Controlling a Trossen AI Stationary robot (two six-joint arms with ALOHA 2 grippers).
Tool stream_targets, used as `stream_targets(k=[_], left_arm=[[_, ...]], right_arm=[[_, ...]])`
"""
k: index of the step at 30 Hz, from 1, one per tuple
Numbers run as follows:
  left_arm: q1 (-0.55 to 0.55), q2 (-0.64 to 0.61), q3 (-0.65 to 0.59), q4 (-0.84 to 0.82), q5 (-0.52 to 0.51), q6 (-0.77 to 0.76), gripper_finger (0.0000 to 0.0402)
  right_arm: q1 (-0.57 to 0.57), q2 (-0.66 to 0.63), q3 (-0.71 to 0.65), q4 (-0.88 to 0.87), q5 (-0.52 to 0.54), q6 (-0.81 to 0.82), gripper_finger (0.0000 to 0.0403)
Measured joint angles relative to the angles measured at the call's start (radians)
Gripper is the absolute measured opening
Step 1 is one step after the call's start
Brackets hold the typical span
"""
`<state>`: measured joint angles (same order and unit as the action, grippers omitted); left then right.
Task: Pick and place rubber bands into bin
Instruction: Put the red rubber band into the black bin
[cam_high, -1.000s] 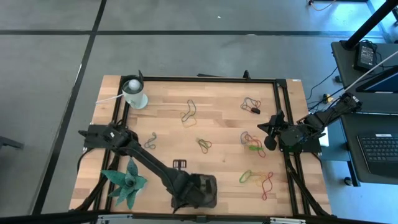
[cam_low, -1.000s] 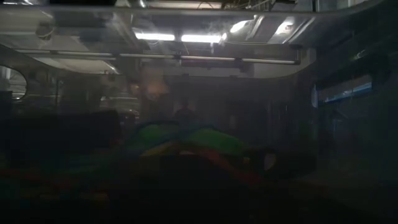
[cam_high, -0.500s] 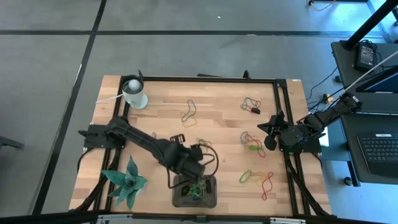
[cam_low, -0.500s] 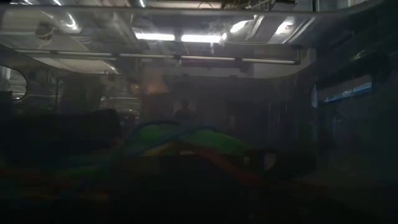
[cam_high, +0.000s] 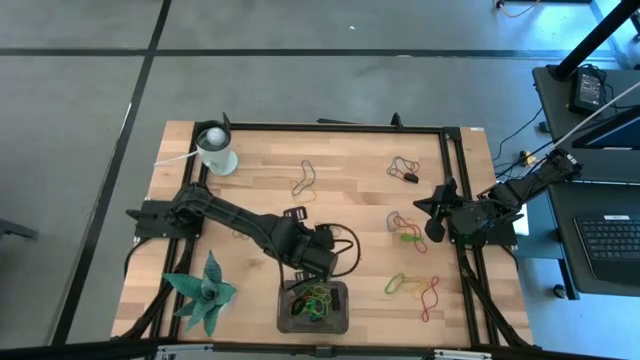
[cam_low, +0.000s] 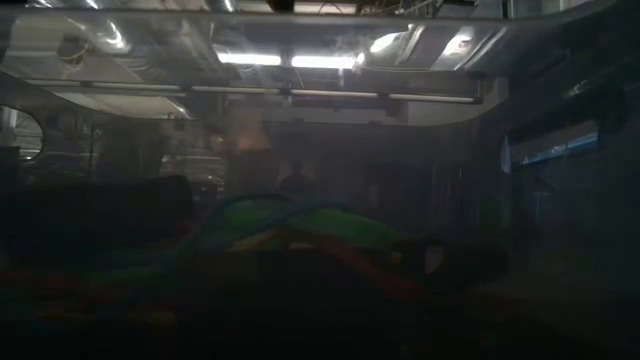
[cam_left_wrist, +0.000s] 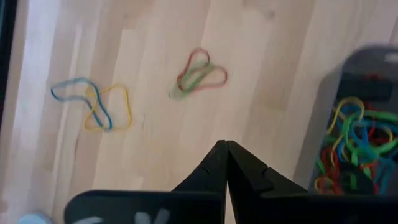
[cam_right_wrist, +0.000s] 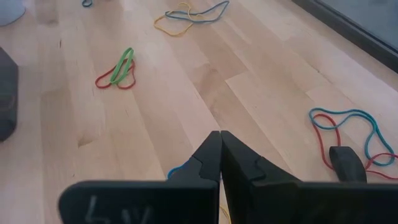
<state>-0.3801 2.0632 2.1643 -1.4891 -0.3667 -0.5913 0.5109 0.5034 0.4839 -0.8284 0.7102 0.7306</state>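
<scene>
holding a tangle of rubber bands, the bin sits on the table.

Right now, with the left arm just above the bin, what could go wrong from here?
The left gripper is shut and empty above bare wood, so it must open before reaching for the red-green band, or it may just push it. The bin is already piled with bands; a low pass could drag some out.

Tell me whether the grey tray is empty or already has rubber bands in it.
Not empty. The tray holds a tangled heap of rubber bands in green, yellow, red and blue; the left wrist view shows the same pile inside its rim.
</scene>
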Motion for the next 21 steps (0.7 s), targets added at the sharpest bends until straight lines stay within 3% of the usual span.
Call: stream_targets(k=[8, 14, 21], left_arm=[[0.039, 0.0, 0.0, 0.12, -0.013, 0.065, 0.0003], [0.027, -0.007, 0.0, 0.176, -0.091, 0.155, 0.0002], [0.049, -0.004, -0.001, 0.227, -0.023, 0.268, 0.0001]], right_arm=[[0.0, 0.0, 0.0, 0.002, 0.0, -0.003, 0.001], [0.0, 0.0, 0.0, 0.014, -0.001, 0.0, 0.001], [0.0, 0.0, 0.0, 0.136, -0.031, -0.059, 0.001]])
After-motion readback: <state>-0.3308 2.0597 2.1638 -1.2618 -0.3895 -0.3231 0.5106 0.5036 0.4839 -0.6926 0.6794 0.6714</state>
